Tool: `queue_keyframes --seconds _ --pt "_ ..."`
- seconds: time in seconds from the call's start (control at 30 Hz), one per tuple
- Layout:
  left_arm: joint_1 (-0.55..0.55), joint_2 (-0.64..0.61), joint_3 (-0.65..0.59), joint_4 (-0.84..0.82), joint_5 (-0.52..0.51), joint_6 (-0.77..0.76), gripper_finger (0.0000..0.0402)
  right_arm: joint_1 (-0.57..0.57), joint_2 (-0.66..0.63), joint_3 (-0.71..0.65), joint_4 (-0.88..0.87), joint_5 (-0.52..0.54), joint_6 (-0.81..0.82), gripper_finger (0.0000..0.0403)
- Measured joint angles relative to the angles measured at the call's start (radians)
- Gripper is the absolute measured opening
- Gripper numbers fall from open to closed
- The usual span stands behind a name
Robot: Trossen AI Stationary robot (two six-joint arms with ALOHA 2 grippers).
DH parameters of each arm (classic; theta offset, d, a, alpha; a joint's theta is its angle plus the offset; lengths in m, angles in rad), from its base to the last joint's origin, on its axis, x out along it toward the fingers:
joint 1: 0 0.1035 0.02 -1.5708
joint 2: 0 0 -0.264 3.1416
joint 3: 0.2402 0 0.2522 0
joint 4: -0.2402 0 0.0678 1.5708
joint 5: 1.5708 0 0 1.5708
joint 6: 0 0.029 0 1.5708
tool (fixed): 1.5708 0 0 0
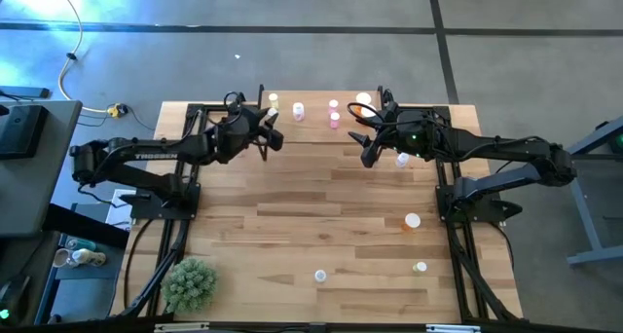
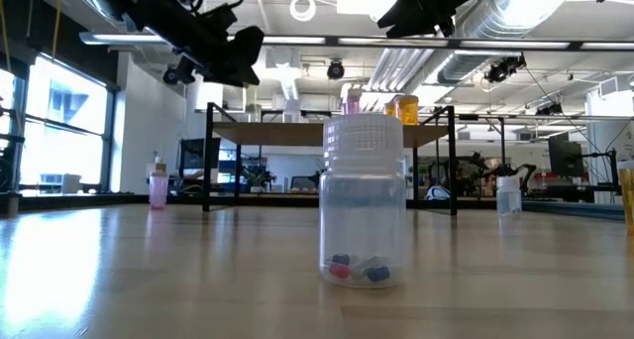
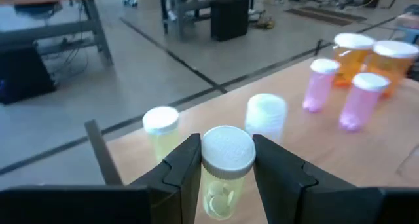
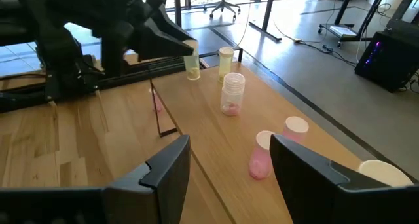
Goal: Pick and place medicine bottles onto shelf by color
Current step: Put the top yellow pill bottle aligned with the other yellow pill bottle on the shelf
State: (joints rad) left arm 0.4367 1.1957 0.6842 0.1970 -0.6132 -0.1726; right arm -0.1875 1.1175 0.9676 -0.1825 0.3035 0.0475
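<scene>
The shelf (image 1: pixel 311 124) stands along the table's far edge. On it are a yellow-green bottle (image 3: pixel 160 128), a pale lavender one (image 3: pixel 265 116), two pink ones (image 3: pixel 319 84) and two orange ones (image 3: pixel 353 54). My left gripper (image 1: pixel 272 130) is at the shelf's left part, shut on a yellow-green medicine bottle (image 3: pixel 226 168) with a white cap. My right gripper (image 1: pixel 364 144) hangs open near the shelf's right part with nothing between its fingers (image 4: pixel 167 168). More bottles stand on the table, among them a clear one (image 2: pixel 364 200) near the front edge. My left gripper pinches the yellow-green bottle between its two fingers (image 3: pixel 186 165), on the white cap (image 3: pixel 227 149). The fingers reach in nearly level from the table's left. The bottle stands upright in the hold (image 4: pixel 191 65). Whether its base touches the shelf top I cannot tell.
Loose bottles stand on the table: a white-capped one (image 1: pixel 413 220) at the right, a yellow-green one (image 1: pixel 421 267) and the clear one (image 1: pixel 320 275) near the front, and one (image 1: pixel 402 159) under my right arm. A spiky green plant (image 1: pixel 190 282) sits at the near left corner.
</scene>
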Motion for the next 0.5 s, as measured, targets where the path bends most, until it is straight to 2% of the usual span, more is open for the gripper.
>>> queue_keyframes --seconds 0.27,0.5 --pt "0.069 0.035 0.0 0.003 0.067 -0.035 0.0115 0.0 0.0 0.0 0.0 0.0 -0.001 0.0202" --pt "0.069 0.07 0.0 0.002 0.056 -0.037 0.0115 0.0 0.0 0.0 0.0 0.0 -0.002 0.0202"
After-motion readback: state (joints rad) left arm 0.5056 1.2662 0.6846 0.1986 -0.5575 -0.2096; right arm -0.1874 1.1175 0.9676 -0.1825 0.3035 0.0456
